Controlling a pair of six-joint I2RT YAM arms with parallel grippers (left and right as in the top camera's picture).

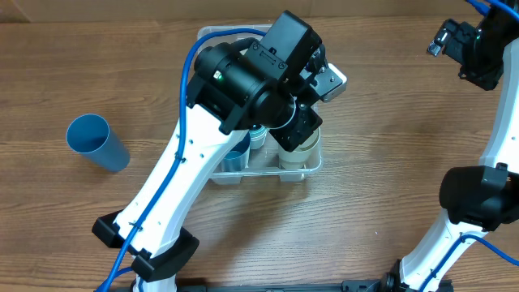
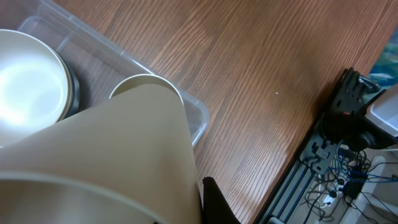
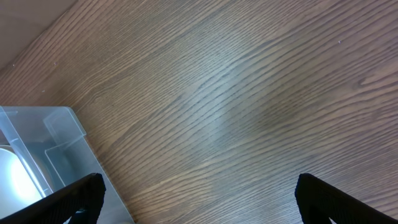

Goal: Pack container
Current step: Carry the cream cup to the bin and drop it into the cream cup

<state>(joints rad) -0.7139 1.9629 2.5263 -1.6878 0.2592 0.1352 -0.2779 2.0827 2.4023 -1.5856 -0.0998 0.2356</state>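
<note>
The clear plastic container (image 1: 212, 34) stands at the table's middle, mostly hidden under my left arm. My left gripper (image 1: 306, 122) is over its right end, shut on a beige cup (image 2: 118, 149) that points down into the container (image 2: 194, 118). The held cup meets the rim of another beige cup (image 2: 146, 79) standing there; I cannot tell whether they touch. One black finger (image 2: 214, 202) shows beside the held cup. A white bowl (image 2: 28, 81) lies in the container. My right gripper (image 3: 199, 199) is open and empty, high over bare table right of the container corner (image 3: 56, 134).
A blue cup (image 1: 97, 143) stands upright at the far left of the table. A blue cup (image 1: 238, 156) and a beige cup (image 1: 298, 152) show at the container's near end. The table's edge with a rail and cables (image 2: 329, 162) lies to the right.
</note>
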